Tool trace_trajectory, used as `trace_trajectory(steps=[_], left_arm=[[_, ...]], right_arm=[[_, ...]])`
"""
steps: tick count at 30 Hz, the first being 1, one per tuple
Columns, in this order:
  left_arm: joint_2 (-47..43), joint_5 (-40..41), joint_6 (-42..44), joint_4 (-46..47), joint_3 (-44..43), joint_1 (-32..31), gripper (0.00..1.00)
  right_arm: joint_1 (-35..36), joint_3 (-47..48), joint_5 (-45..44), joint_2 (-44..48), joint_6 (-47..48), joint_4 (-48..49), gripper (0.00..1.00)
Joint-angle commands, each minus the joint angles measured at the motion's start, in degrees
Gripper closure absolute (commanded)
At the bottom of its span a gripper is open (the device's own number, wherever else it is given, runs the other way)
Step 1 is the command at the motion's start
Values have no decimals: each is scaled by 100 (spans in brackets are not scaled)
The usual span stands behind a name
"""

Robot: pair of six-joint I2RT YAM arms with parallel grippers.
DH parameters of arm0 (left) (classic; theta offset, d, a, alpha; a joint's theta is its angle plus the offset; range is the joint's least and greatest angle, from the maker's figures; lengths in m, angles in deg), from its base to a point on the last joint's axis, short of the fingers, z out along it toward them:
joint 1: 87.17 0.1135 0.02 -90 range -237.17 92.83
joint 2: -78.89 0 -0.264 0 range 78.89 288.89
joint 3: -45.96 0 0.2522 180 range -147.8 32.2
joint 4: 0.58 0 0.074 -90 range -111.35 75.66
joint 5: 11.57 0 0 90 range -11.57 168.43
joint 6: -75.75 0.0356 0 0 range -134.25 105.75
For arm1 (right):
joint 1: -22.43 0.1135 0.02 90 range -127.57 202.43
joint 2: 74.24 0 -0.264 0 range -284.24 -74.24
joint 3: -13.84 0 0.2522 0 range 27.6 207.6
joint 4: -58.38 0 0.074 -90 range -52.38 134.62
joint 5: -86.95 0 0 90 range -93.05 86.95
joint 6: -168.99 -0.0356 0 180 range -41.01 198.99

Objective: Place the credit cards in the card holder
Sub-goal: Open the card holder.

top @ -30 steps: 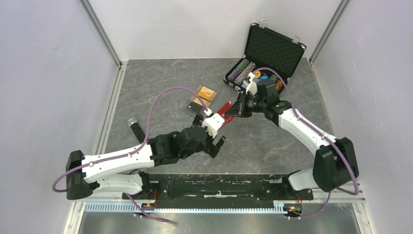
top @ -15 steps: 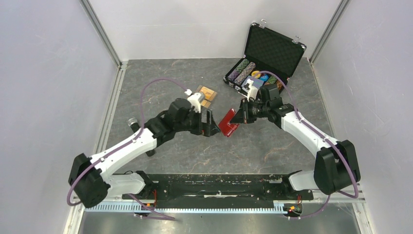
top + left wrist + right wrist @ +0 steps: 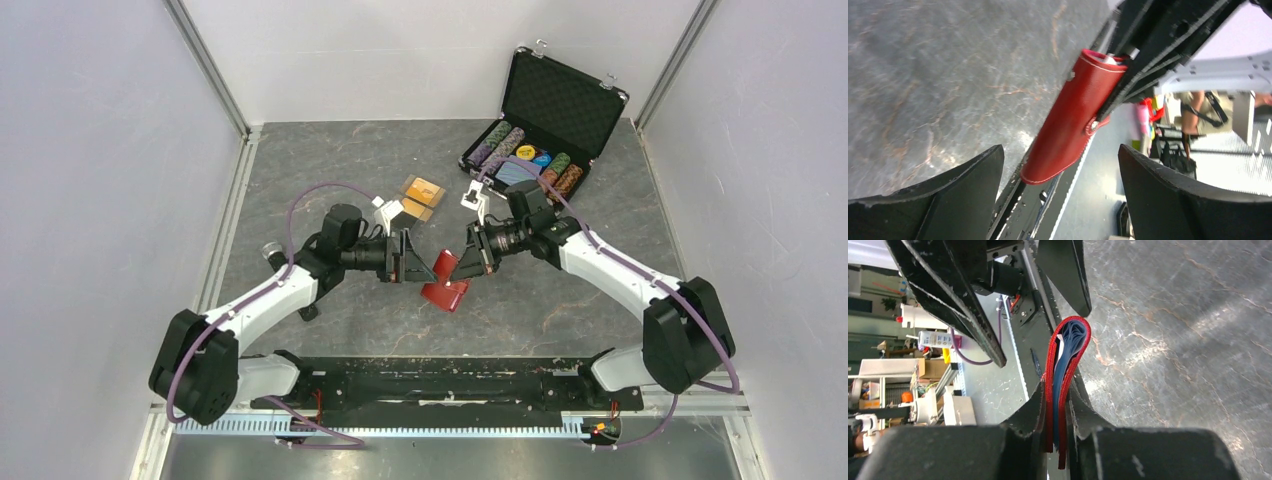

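Note:
The red card holder (image 3: 446, 291) hangs folded above the table between the two arms, with its blue-grey lining showing in the right wrist view (image 3: 1071, 347). My right gripper (image 3: 470, 259) is shut on one end of it (image 3: 1055, 426). My left gripper (image 3: 417, 266) is open and empty, with its fingers just left of the holder. In the left wrist view the holder (image 3: 1068, 130) sits ahead of the spread fingers (image 3: 1060, 200) without touching them. The orange and gold credit cards (image 3: 422, 194) lie on the table behind the left gripper.
An open black chip case (image 3: 545, 118) with poker chips and a blue deck stands at the back right. A small black cylinder (image 3: 281, 265) lies beside the left forearm. Grey walls and metal rails enclose the table.
My left arm has come down a little and turned its open gripper toward the card holder. My right gripper has carried the holder left and nearer, and it now hangs lower.

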Motion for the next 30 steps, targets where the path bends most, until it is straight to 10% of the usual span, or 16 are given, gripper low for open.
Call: trace_trajectory(steps=[1, 17, 25, 30], left_arm=[[-1, -1240, -389, 1213, 116, 25, 12], [352, -1856, -1254, 2289, 254, 24, 77], [130, -1032, -1514, 2095, 348, 26, 98], [-240, 279, -855, 331, -46, -16, 98]], right_arm=[[23, 416, 605, -89, 153, 286, 100], [5, 735, 536, -437, -479, 863, 85], [-30, 805, -1046, -39, -988, 853, 15], [134, 854, -2015, 152, -869, 240, 2]])
